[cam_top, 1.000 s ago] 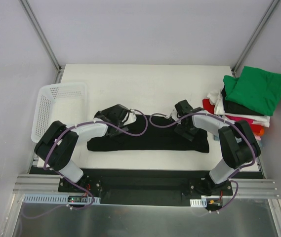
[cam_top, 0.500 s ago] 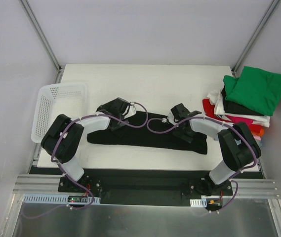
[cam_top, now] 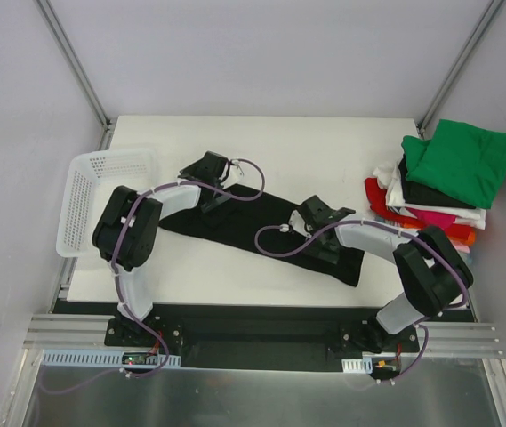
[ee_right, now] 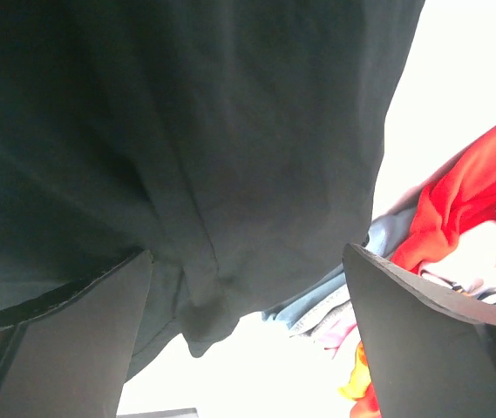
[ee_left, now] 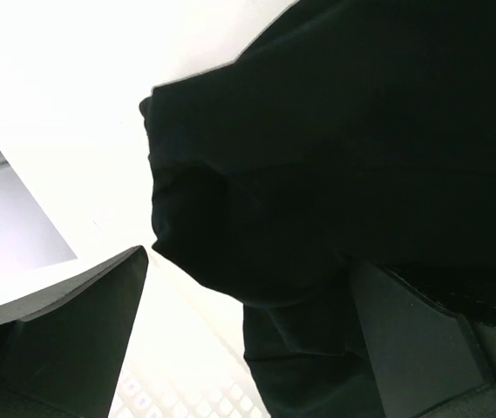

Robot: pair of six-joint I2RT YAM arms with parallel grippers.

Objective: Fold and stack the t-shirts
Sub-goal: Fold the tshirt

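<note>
Top view: a black shirt (cam_top: 275,218), folded into a long narrow strip, lies on the white table (cam_top: 306,151). Its long axis runs diagonally from the far left to the near right. The left gripper (cam_top: 212,173) sits at the strip's far-left end and the right gripper (cam_top: 317,216) over its near-right part. A stack (cam_top: 448,182) of folded shirts, green on top, is at the table's right edge. A white basket (cam_top: 84,191) is at the left edge.

Left wrist view: the left gripper (ee_left: 248,261) is spread wide, clamping nothing. The black shirt (ee_left: 361,131) lies under and between its fingers (ee_left: 73,340).

Right wrist view: the right gripper (ee_right: 248,254) is also spread wide, with the black shirt (ee_right: 186,131) spanning the gap. The stack (ee_right: 465,200) shows just beyond the shirt's edge.
</note>
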